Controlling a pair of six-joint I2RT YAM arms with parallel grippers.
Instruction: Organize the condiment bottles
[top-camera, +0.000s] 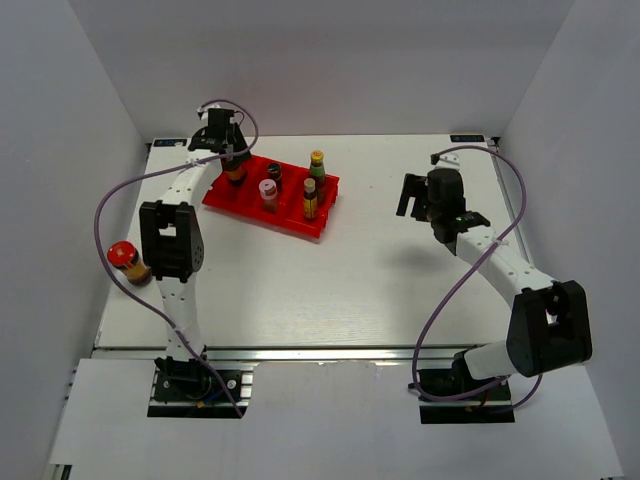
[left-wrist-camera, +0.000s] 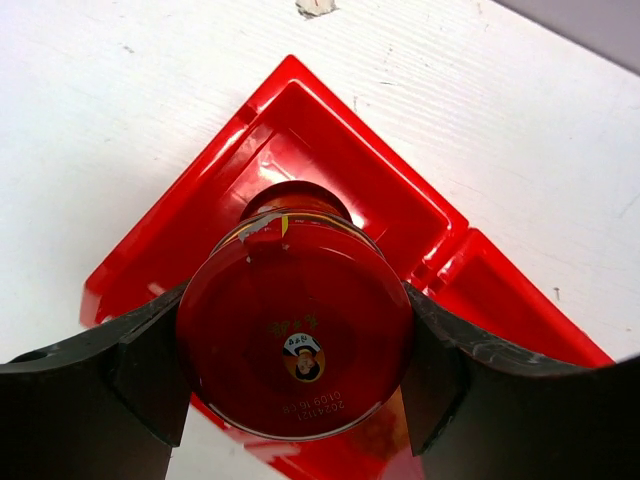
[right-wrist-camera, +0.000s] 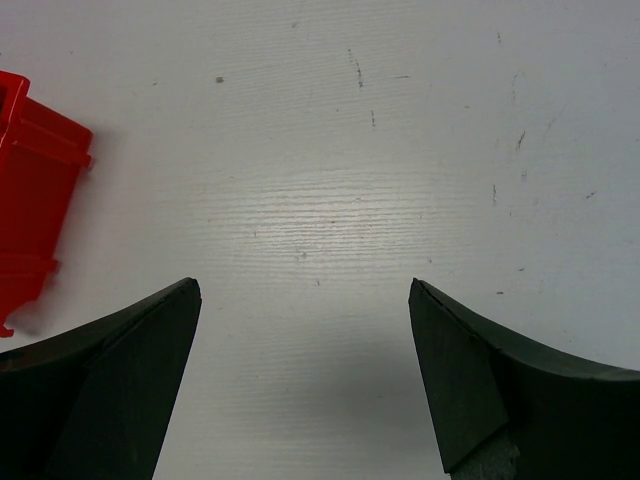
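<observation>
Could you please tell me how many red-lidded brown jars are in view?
2. One squat red-lidded brown jar is gripped by the left gripper at the red plastic tray's left end compartment; the other stands on the white table beside the left arm. None seem hidden.

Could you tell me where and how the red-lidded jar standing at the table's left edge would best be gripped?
Probably across the round lid, coming straight down: the red-lidded jar appears upright and squat, and the left arm's elbow sits close beside it, so a side approach looks cramped.
</observation>
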